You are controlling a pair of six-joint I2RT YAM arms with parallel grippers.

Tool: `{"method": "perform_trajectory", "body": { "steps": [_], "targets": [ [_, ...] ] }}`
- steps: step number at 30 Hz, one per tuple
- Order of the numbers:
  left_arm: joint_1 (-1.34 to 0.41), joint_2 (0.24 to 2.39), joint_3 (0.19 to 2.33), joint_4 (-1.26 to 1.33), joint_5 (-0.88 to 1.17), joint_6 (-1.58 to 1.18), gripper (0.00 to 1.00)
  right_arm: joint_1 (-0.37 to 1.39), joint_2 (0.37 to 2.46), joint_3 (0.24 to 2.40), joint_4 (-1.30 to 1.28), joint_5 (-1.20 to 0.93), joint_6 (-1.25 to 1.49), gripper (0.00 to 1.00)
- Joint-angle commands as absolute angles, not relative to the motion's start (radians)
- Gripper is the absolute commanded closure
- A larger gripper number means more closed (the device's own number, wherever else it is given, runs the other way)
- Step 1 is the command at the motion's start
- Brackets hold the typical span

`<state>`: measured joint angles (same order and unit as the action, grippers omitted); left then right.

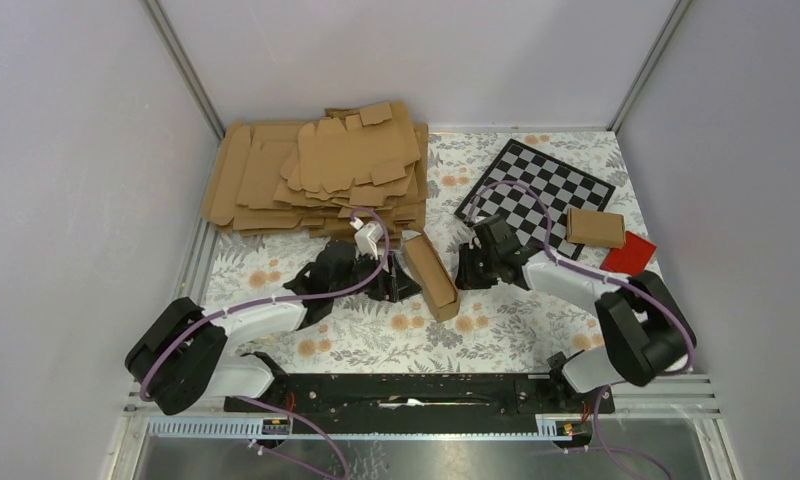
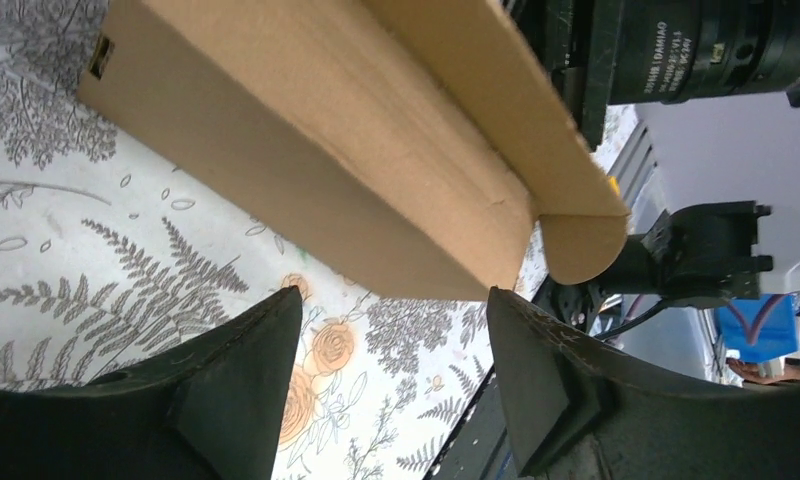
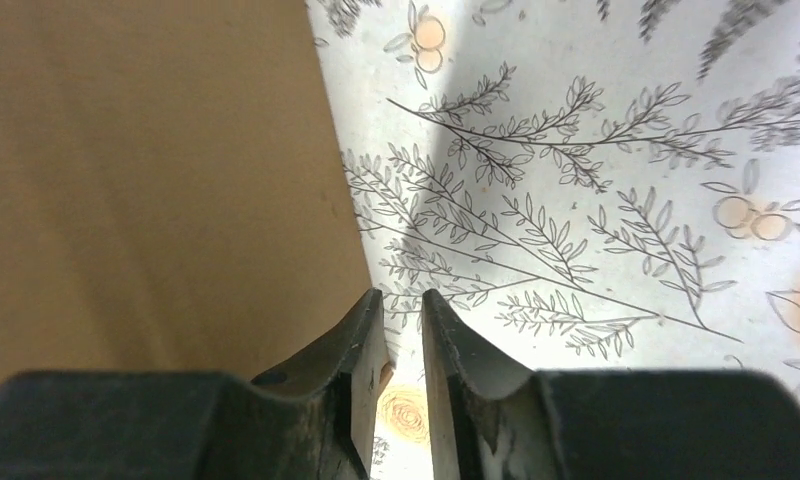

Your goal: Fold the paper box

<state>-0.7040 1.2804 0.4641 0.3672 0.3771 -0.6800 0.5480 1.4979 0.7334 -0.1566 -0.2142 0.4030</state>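
The paper box (image 1: 431, 276) is a slim brown carton lying at an angle on the flowered cloth between the two arms. My left gripper (image 1: 394, 285) sits just to its left. In the left wrist view, that gripper (image 2: 394, 295) stands open and wide, with only cloth between the fingers. The paper box (image 2: 356, 150) lies just beyond the tips, a rounded flap sticking out at its end. My right gripper (image 1: 469, 272) is close to the carton's right side. In the right wrist view, its jaws (image 3: 401, 295) are a narrow gap apart with nothing in them, and the paper box (image 3: 146, 180) fills the left.
A thick stack of brown card sheets (image 1: 316, 175) lies at the back left. A chessboard (image 1: 536, 185) lies at the back right, with a small brown carton (image 1: 594, 227) at its corner and a red block (image 1: 628, 252) beside it. Grey walls close in three sides.
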Motion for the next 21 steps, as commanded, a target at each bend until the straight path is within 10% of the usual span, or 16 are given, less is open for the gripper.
{"method": "perform_trajectory", "body": {
  "steps": [1,13,21],
  "targets": [
    [-0.686,1.259,0.487,0.505,0.37,-0.738,0.29,0.546,1.362,0.746,-0.171,-0.118,0.377,0.7],
    [-0.563,1.439,0.63,0.465,0.392,-0.724,0.32,0.545,1.036,0.775,-0.148,-0.13,0.351,0.02],
    [-0.563,1.542,0.653,0.479,0.416,-0.724,0.34,0.653,1.204,0.875,-0.207,-0.172,0.348,0.0]
  ]
}}
